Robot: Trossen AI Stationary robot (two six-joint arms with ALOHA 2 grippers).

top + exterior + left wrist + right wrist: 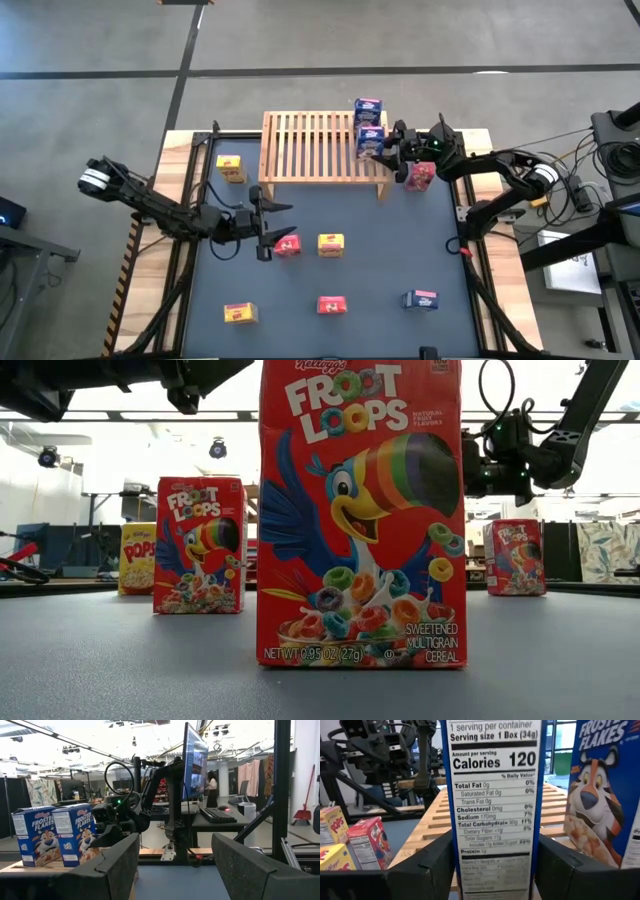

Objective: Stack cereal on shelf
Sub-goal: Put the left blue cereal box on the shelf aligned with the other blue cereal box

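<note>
The shelf [320, 147] stands at the table's far side. Two blue cereal boxes stand upright on its right end, one [368, 108] behind the other [370, 141]. My right gripper [383, 150] is opening around the nearer one [492, 795]; the farther one [605, 795] stands beside it. My left gripper [275, 222] hovers open and empty [175, 870] over the table's middle, above a red box [288, 244]. Red, yellow and blue boxes stand loose on the table. My right gripper has the nearer blue box between its two fingers [427, 865], one on each wide face [449, 845]. The fingers come level from the table's right side. The box stands upright on the shelf's slats, its narrow nutrition panel [492, 820] toward my wrist.
On the table stand a red box [420, 177] under my right arm, a yellow box [331, 244], a yellow one [230, 168] left of the shelf, and at the near side a yellow [239, 313], a red [331, 305] and a blue box [421, 299].
</note>
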